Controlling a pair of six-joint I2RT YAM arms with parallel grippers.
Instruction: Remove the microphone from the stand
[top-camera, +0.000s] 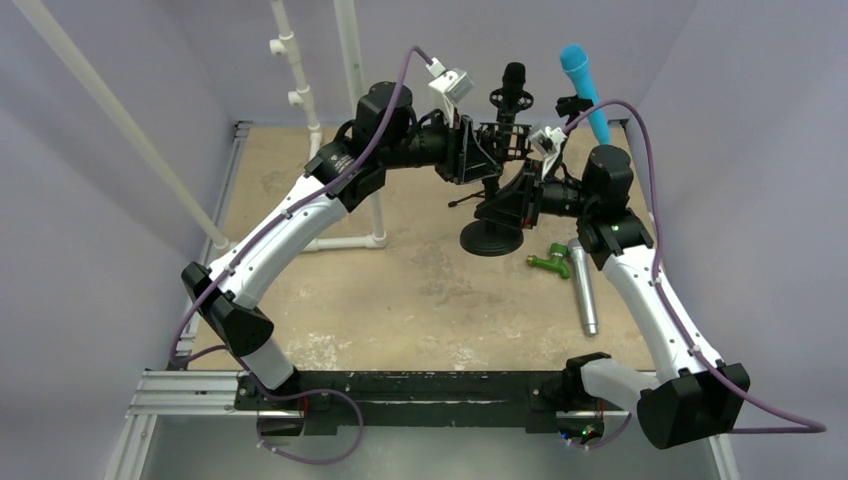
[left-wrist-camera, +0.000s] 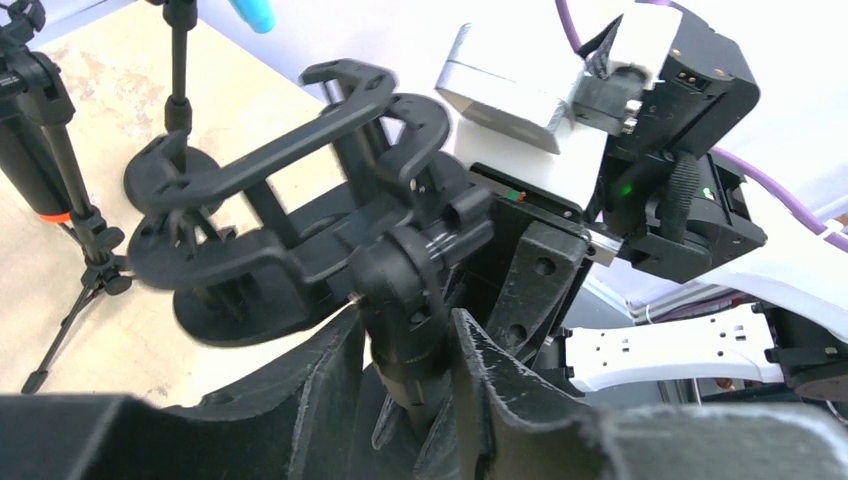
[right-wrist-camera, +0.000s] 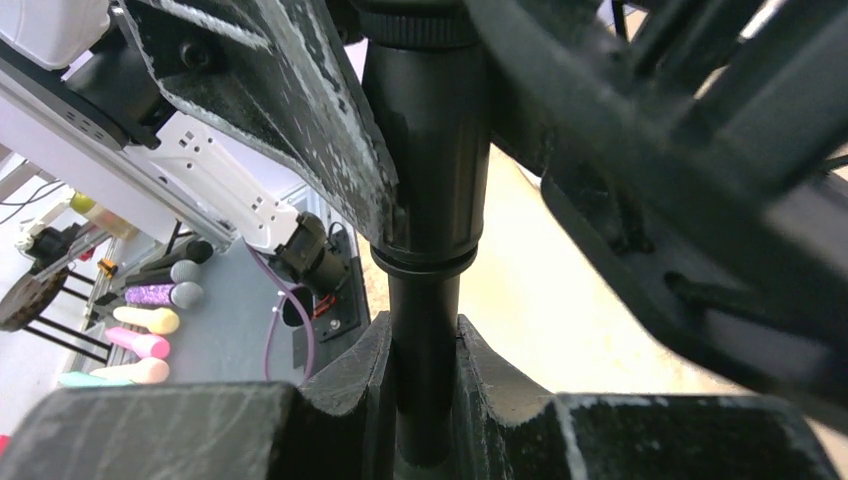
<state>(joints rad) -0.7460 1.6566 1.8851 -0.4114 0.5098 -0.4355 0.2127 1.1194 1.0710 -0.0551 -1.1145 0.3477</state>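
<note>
From above, 2 arms meet over the stand (top-camera: 490, 238) in the middle of the counter (top-camera: 420, 300). The left pincer (top-camera: 478, 150) is up beside the mount (top-camera: 508, 135), and the right pincer (top-camera: 512, 198) is lower down. What they are after is hidden between them.

Left wrist: a thick black barrel, which I take for the stand's joint, sits under the mount between 2 fingers (left-wrist-camera: 325, 385). They flank it closely, but I cannot tell whether they press it.

Right wrist: the right pincer pinches the thin pole (right-wrist-camera: 423, 290) just below the stand's thick collar.

The mic looks rigid, smooth and fairly weighty, so probably slippery. Better to grip its barrel squarely than the spindly mount.
</note>
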